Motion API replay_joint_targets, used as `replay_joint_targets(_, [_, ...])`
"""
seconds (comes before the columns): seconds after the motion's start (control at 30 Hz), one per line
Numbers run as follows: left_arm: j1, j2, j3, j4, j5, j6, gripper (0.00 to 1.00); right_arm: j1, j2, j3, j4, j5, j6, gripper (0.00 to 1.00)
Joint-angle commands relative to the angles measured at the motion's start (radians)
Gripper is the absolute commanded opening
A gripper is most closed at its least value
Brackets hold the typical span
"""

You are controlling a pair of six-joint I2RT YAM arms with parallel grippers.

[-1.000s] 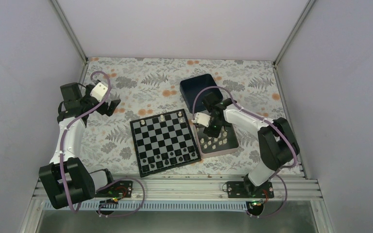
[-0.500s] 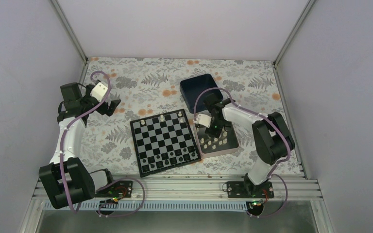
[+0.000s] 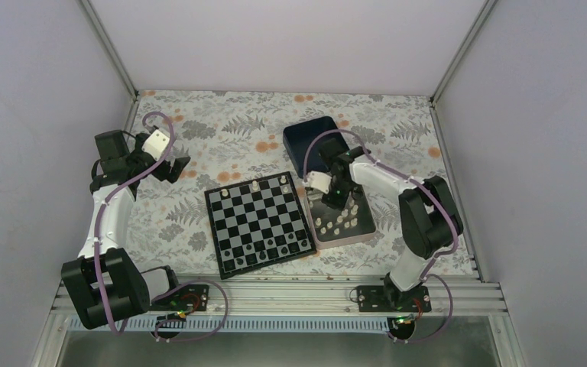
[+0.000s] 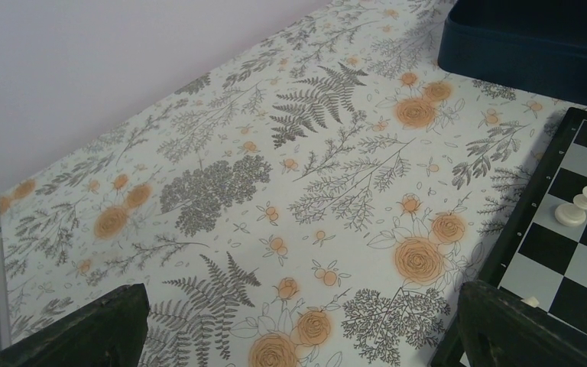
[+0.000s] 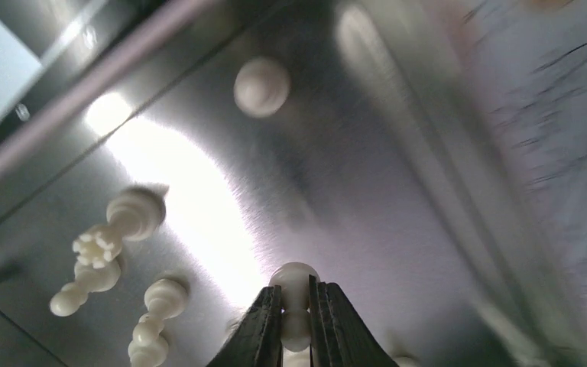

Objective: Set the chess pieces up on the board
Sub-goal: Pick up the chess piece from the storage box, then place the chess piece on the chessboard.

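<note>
1. The board (image 3: 258,223) lies flat on the bench (image 3: 222,130), between the 2 arms.
2. Only a few cream chess pieces (image 3: 255,185) stand on it, most along its far edge. The left wrist view shows 2 of them upright on edge squares.
3. Some small dark pieces (image 3: 264,246) sit on the near rows, too tiny to count.
4. Most of the cream set is not yet placed. It lies in the silver tin (image 3: 345,238) just right of the board, and the right wrist view shows several pieces loose on its metal floor.
5. The right claw (image 5: 296,313) is down inside the tin. Its fingers are together, clamped on the narrow stem of 1 cream piece (image 5: 296,281) under its round head.
6. The left claw (image 4: 302,294) hangs over bare cloth left of the board, jaws wide apart and holding nothing.
7. Judged from this, the task is well under way: 1 piece is gripped for transfer, and most of the cream side is left to place.
</note>
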Motion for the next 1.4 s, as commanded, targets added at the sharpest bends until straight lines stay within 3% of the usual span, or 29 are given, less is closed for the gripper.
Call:
replay_joint_targets(0.0, [0.002,0.001,-0.008,0.018,0.032,0.005,1.0,0.016,-0.006,0.15,-0.08,0.014,0.013,0.07])
replay_joint_targets(0.3, [0.002,0.007,0.0,0.016,0.038,0.011,1.0,0.168,0.158,0.537,-0.217,0.067,0.017,0.07])
replay_joint_targets(0.53, [0.003,0.005,0.0,0.017,0.029,0.024,1.0,0.247,0.336,0.713,-0.238,0.068,-0.005,0.08])
replay_joint_targets(0.83, [0.003,0.016,0.004,0.014,0.027,0.036,1.0,0.284,0.472,0.774,-0.221,0.062,-0.013,0.08])
replay_joint_targets(1.37, [0.003,0.023,-0.007,0.023,0.027,0.038,1.0,0.29,0.536,0.801,-0.192,0.05,-0.025,0.09])
